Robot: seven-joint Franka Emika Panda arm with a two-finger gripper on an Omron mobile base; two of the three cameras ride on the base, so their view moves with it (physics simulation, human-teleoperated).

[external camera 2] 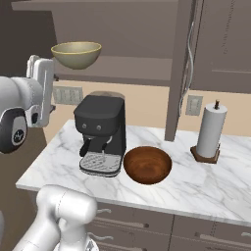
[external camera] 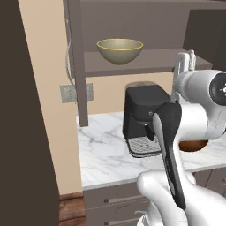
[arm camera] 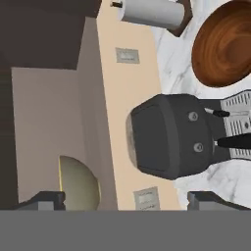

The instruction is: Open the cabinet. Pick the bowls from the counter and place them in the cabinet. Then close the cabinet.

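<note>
base views flank arm, sharing coffee machine [external camera: 143, 119] on counter [external camera 2: 196, 188]; hand view rolled sideways

Light is even and soft, rendered sharp; under the coffee machine [external camera 2: 102, 135] lies only a faint shadow.

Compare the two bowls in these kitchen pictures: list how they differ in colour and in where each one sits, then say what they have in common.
Colour: the olive-yellow bowl is pale and matte; the reddish-brown bowl is glossy with a wood-like grain.
Place: the olive-yellow bowl sits on the shelf of the open cabinet; the reddish-brown bowl sits on the marble counter, beside the coffee machine.
Shared: both are round, deep, upright, empty and of like size.
</note>
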